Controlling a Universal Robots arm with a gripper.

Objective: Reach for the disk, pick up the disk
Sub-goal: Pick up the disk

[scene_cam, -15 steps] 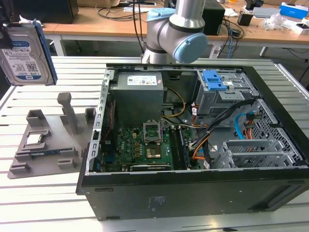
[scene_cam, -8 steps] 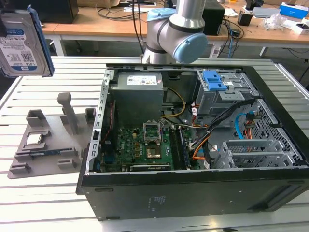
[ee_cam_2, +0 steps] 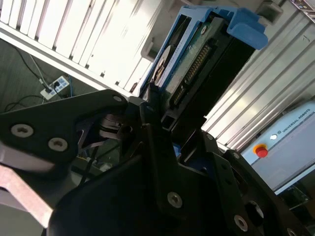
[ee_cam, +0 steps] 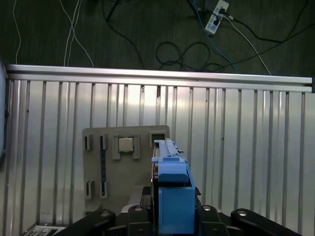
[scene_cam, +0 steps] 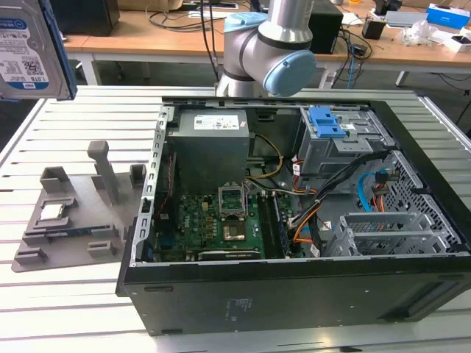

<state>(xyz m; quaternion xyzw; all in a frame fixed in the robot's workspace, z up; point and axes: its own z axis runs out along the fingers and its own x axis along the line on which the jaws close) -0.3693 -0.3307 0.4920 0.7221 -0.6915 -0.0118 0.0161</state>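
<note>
The disk (scene_cam: 26, 44) hangs high above the table at the exterior view's upper left, close to that camera, with its white-and-blue label facing out and its blue frame along the edge. In the second wrist view the disk (ee_cam_2: 197, 64) shows its connector edge and blue frame. My gripper (ee_cam_2: 165, 115) is shut on the disk, with a black finger (ee_cam_2: 147, 105) pressed against its side. In the first wrist view the disk (ee_cam: 172, 177) stands edge-on, rising out of the black gripper body, well above the slatted table.
An open computer case (scene_cam: 294, 206) lies on the slatted aluminium table (scene_cam: 73, 118), with a blue bracket (scene_cam: 326, 121) in its drive bay. A grey fixture plate (scene_cam: 73, 213) with a small silver chip (scene_cam: 50, 212) sits to the case's left. The arm's base (scene_cam: 268, 51) stands behind the case.
</note>
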